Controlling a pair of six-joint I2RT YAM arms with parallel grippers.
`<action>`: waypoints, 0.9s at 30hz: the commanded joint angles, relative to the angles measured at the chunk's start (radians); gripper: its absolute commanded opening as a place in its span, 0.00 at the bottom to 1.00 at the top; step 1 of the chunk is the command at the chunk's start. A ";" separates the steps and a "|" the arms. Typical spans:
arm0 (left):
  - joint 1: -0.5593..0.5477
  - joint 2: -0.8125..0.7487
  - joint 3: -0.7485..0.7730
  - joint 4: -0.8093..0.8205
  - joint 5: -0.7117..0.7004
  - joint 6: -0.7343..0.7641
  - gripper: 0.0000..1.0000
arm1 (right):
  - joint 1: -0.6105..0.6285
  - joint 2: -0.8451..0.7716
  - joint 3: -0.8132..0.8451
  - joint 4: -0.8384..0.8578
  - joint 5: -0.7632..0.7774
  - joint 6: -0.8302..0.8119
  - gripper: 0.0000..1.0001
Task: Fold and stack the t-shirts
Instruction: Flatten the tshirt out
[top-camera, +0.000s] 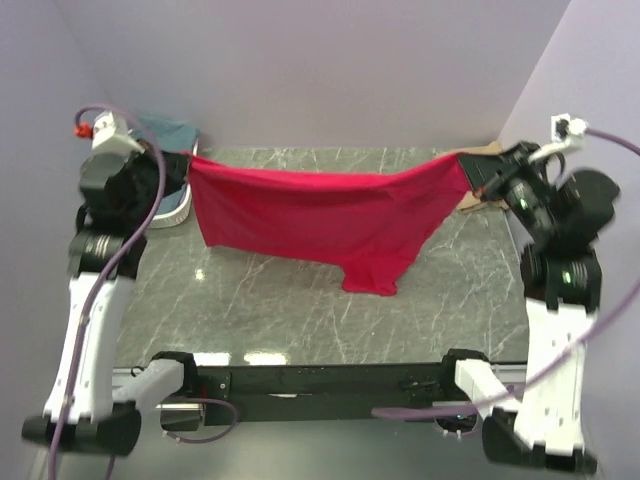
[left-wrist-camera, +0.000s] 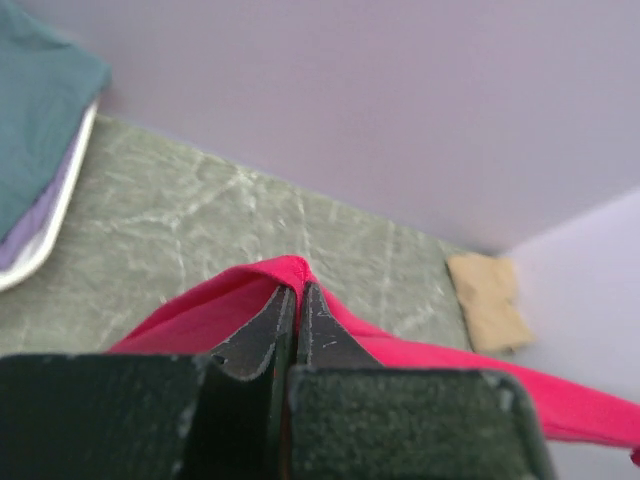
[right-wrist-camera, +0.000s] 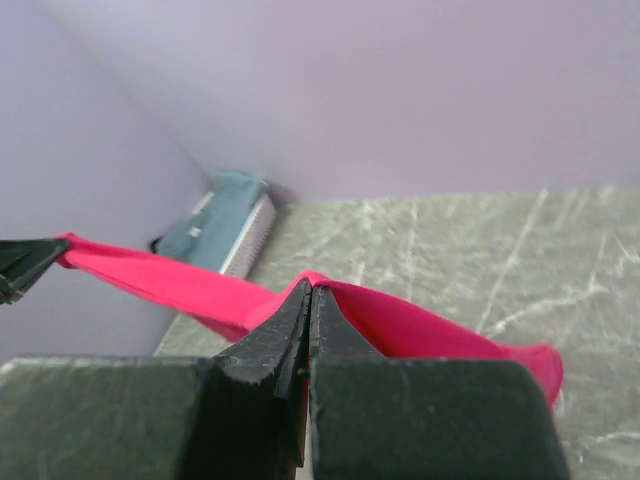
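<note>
The surface (top-camera: 300, 320) is grey-green stone-patterned, veined with pale lines. A white oval basket (top-camera: 178, 212) sits at its far left corner, and a tan t-shirt (left-wrist-camera: 485, 300) lies at its far right corner, close to the walls

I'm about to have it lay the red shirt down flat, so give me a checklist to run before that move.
1. Grip of left gripper on red t-shirt: ok, shut on it.
2. Grip of right gripper: ok, shut on the same shirt.
3. Shirt hanging level between them: not ok, one part sags lower.
4. Sagging part off the table: cannot tell.
5. tan t-shirt out of the way: ok, far right corner.
</note>
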 joint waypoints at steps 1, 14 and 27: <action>0.004 -0.168 -0.020 -0.179 0.130 0.034 0.01 | -0.007 -0.105 0.034 -0.129 -0.041 -0.016 0.00; -0.057 -0.529 0.227 -0.556 0.162 0.013 0.01 | -0.007 -0.309 0.483 -0.596 -0.052 -0.124 0.00; -0.060 -0.555 0.574 -0.676 0.111 -0.064 0.04 | 0.006 -0.379 0.676 -0.604 0.037 -0.074 0.00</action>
